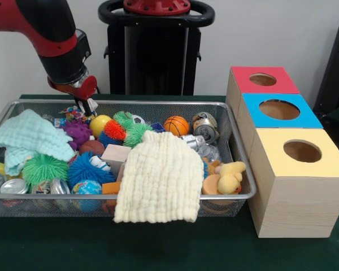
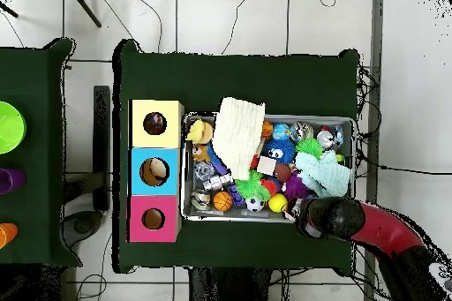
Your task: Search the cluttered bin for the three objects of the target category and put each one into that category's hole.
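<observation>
The wire mesh bin (image 1: 158, 103) is full of clutter and also shows in the overhead view (image 2: 291, 118). My gripper (image 1: 87, 106) hangs at the bin's back left corner, just above the toys. A small white fabric piece with coloured print (image 1: 70, 113) lies right beside its tip, partly hidden. I see no other printed pieces. The yellow-topped box with its round hole (image 1: 302, 151) stands right of the bin, nearest the camera, and also shows in the overhead view (image 2: 155, 124). There the arm's wrist (image 2: 327, 218) covers the gripper.
A cream waffle cloth (image 1: 161, 178) hangs over the bin's front rim. A mint-green cloth (image 1: 31, 138) lies at the left. Spiky balls, cans, a small basketball (image 1: 176, 125) and a yellow plush duck (image 1: 230, 176) fill the bin. Blue-topped (image 1: 279, 109) and red-topped (image 1: 263, 79) boxes stand behind the yellow one.
</observation>
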Controlling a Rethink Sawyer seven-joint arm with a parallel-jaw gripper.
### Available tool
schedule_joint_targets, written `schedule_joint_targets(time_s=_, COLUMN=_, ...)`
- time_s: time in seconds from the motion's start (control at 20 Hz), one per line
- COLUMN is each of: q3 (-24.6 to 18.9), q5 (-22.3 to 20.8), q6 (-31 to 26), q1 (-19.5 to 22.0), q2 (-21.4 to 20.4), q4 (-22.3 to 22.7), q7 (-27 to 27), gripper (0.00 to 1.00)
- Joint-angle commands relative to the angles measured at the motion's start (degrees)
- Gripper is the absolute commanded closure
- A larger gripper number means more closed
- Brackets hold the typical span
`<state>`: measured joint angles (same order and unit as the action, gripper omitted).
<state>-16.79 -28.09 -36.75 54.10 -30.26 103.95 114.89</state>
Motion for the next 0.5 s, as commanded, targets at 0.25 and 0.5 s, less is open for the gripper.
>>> schedule_joint_targets(time_s=0.25, q3=-3.18, q5=-4.46, q6=-3.63, q1=0.37, q2=2.08, q4=4.23, q7=-10.81, gripper=1.0)
schedule_joint_targets(time_s=0.5, q3=-3.18, q5=-4.53, q6=-3.19, q1=0.48, q2=2.09, q4=4.45, q7=-10.67, gripper=1.0)
